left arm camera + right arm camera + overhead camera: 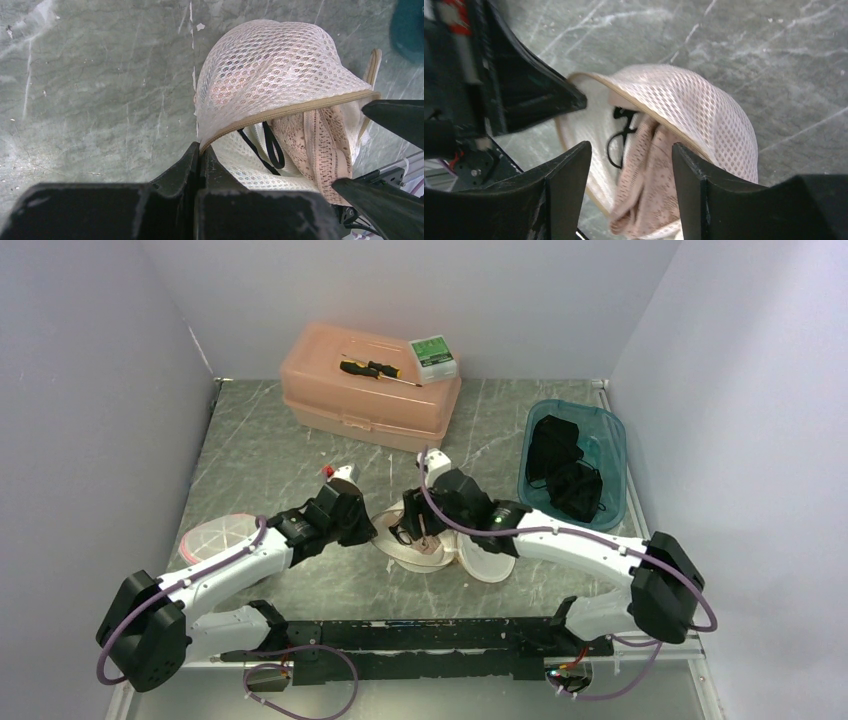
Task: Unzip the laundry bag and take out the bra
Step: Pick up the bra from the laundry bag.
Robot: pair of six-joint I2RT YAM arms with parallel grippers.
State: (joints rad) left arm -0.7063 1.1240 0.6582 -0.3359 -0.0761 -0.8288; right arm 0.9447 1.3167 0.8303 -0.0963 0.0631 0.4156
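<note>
The white mesh laundry bag (480, 562) lies at the table's middle, its tan zipper rim gaping. My left gripper (201, 150) is shut on that rim at the bag's (270, 65) left side. The bra (644, 190), pink lace with a black strap (616, 145), spills out of the bag's (694, 110) mouth. My right gripper (630, 146) is open and straddles the lace, with a gap on one side of it. The lace (315, 145) sits between the right arm's dark fingers (395, 117). From above, both grippers (372, 530) (420, 530) meet over the bag.
A peach toolbox (370, 385) at the back carries a screwdriver (378, 370) and a green-white box (433, 357). A teal bin (612, 430) at the right holds black clothes (562, 470). A round pink mesh item (215, 537) lies at the left. Grey walls enclose the table.
</note>
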